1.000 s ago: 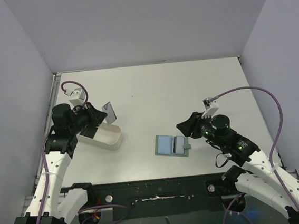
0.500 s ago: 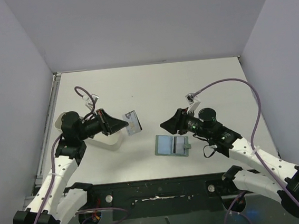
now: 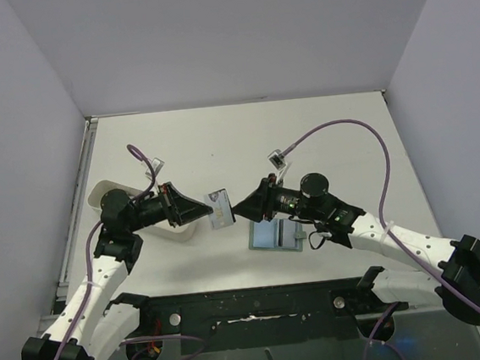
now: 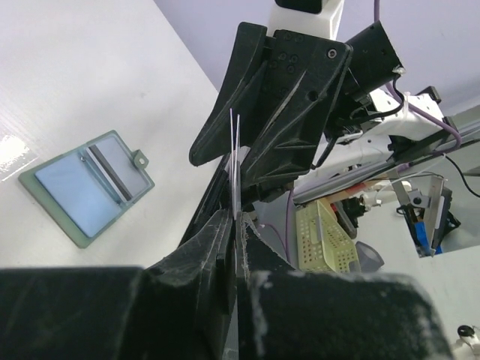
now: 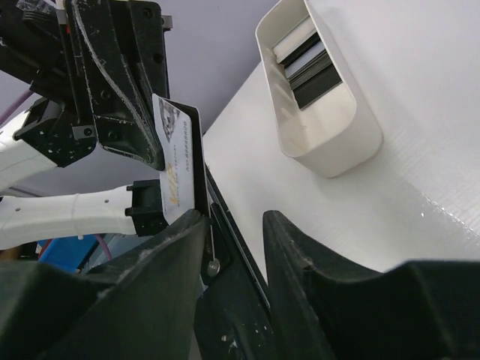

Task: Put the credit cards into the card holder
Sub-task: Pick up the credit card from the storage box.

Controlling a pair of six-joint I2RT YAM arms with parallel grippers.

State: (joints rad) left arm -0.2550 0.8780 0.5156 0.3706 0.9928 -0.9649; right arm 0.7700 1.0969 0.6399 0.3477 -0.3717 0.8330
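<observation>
While the left gripper (image 3: 202, 207) pinches a credit card (image 3: 219, 208) in the air, the right gripper (image 3: 239, 207), jaws spread, is at its other edge and should squeeze it next, with the card holder (image 3: 269, 234) lying open on the table (image 3: 321, 138) nearby.

Left white-and-black arm (image 3: 103, 259): reaching inward to mid-table, wrist about level. Black two-finger left gripper (image 3: 200, 209) pinched on thin credit cards (image 3: 219, 209), held on edge. Right white-and-black arm (image 3: 386, 236): stretched leftward. Black right gripper (image 3: 241, 207) faces the left one, tips near, jaws parted.
</observation>
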